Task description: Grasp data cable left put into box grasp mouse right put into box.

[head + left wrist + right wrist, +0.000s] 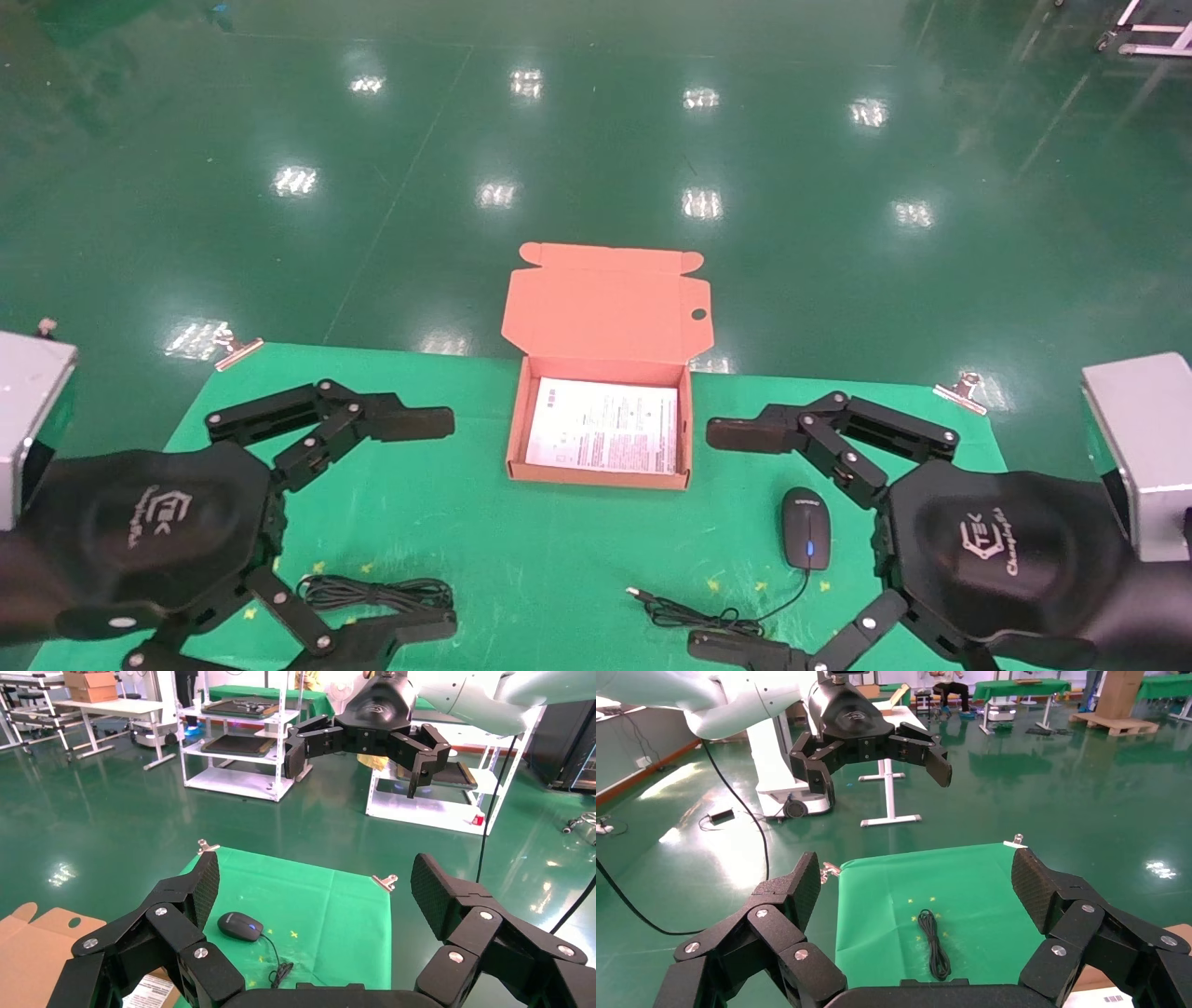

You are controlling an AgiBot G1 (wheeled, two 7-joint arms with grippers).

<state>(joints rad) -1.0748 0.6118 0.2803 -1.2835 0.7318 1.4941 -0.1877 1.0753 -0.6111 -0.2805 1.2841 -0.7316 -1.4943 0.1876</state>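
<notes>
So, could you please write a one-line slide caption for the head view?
Open left gripper above looped black data cable, open right gripper beside black mouse, open salmon-orange cardboard box between them.

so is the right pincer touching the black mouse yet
Apart. In the left wrist view the right pincer, open, hangs well above the green cloth, while the small black oval wired mouse lies on it.

A green cloth [521, 540] spreads beneath both sets of open jaws, held by metal clips [961, 391] at its far corners, beyond the jaws. Glossy green floor [596, 140] lies farther out.
</notes>
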